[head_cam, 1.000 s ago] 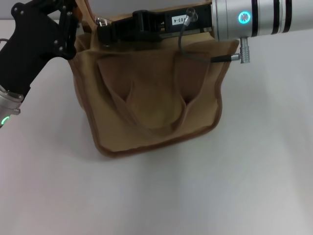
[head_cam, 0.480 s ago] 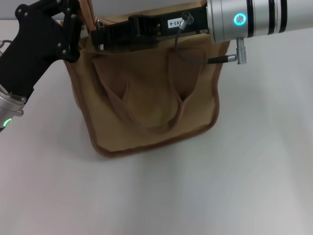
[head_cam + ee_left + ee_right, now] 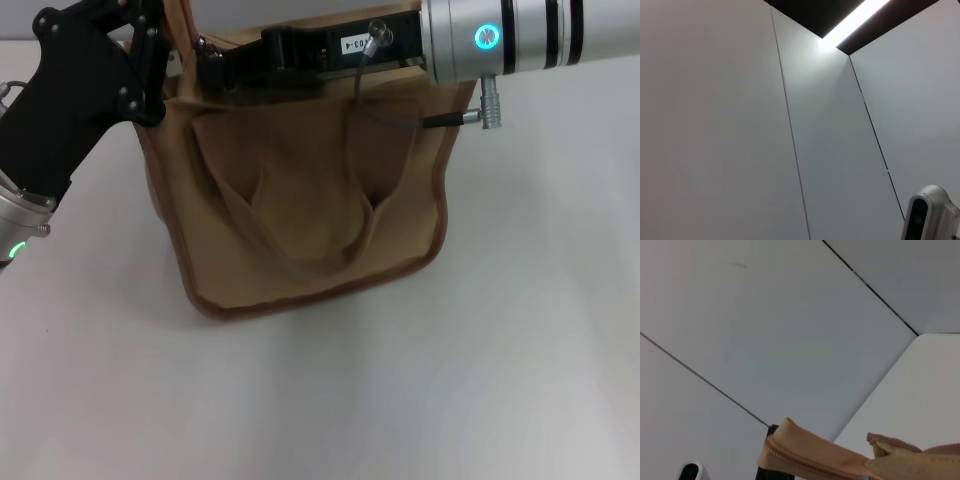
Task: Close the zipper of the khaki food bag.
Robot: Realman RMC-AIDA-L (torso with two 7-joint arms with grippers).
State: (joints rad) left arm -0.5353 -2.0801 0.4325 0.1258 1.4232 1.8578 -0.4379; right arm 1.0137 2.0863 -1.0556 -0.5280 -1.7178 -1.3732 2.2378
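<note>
The khaki food bag (image 3: 310, 210) stands at the table's middle, front pocket and one looped handle facing me. My left gripper (image 3: 152, 62) is at the bag's top left corner and is shut on the fabric there. My right gripper (image 3: 212, 70) reaches in from the right along the bag's top panel, and its tip is at the left end. The small silver pull tab (image 3: 205, 45) shows just above that tip. The arm hides most of the zipper. The right wrist view shows a stretch of zipper teeth (image 3: 800, 462) on the bag's edge (image 3: 840, 455).
The white table (image 3: 450, 380) spreads out in front of the bag and to both sides. A grey cable (image 3: 385, 115) hangs from the right arm over the bag's upper right part. The left wrist view shows wall panels (image 3: 740, 125) and a piece of my own hardware at the lower right.
My right arm has shifted a little left and up along the bag's top. The bag's upper right side has drawn in, and the bag has moved slightly left. My left gripper keeps its hold.
</note>
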